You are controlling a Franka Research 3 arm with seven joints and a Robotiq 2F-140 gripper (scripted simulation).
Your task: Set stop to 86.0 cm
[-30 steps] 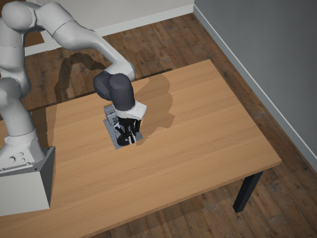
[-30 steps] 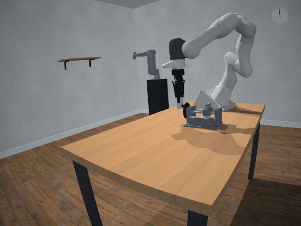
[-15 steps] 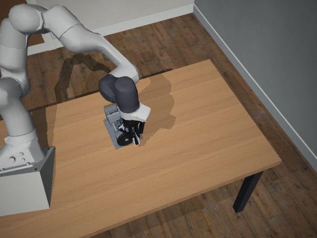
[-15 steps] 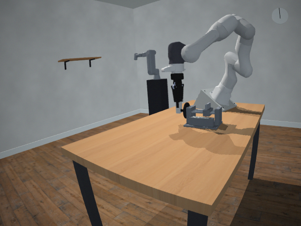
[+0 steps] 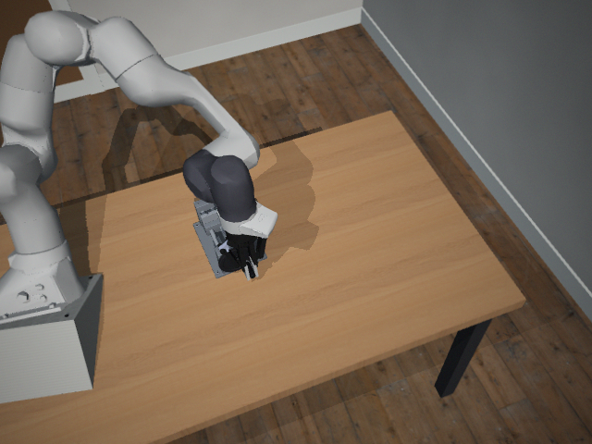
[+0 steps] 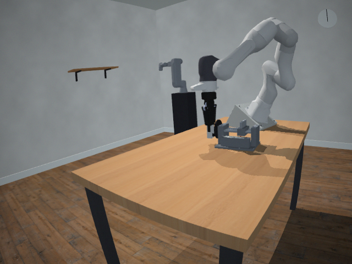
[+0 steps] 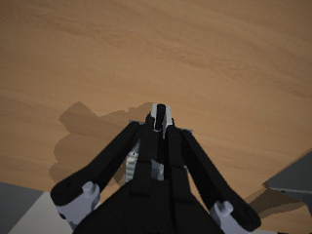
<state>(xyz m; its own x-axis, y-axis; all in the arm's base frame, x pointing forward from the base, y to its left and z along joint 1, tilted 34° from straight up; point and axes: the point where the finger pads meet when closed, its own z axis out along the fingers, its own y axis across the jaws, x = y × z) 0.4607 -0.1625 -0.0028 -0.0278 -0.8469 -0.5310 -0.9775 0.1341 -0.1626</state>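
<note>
A grey stop fixture (image 6: 238, 137) with a base plate, two end blocks and a sliding stop stands on the wooden table, near the arm's base. It also shows in the top view (image 5: 215, 234), partly hidden by the wrist. A black handwheel (image 6: 217, 128) sits at its end nearest the table's middle. My gripper (image 6: 209, 132) points straight down at that end and is shut on the handwheel's handle. In the wrist view the fingertips are pressed together around a small dark knob. The scale reading is not legible.
The arm's base block (image 5: 45, 349) stands at the table's left edge. A second grey arm on a black pedestal (image 6: 183, 110) stands behind the table. A wall shelf (image 6: 92, 69) hangs at the far left.
</note>
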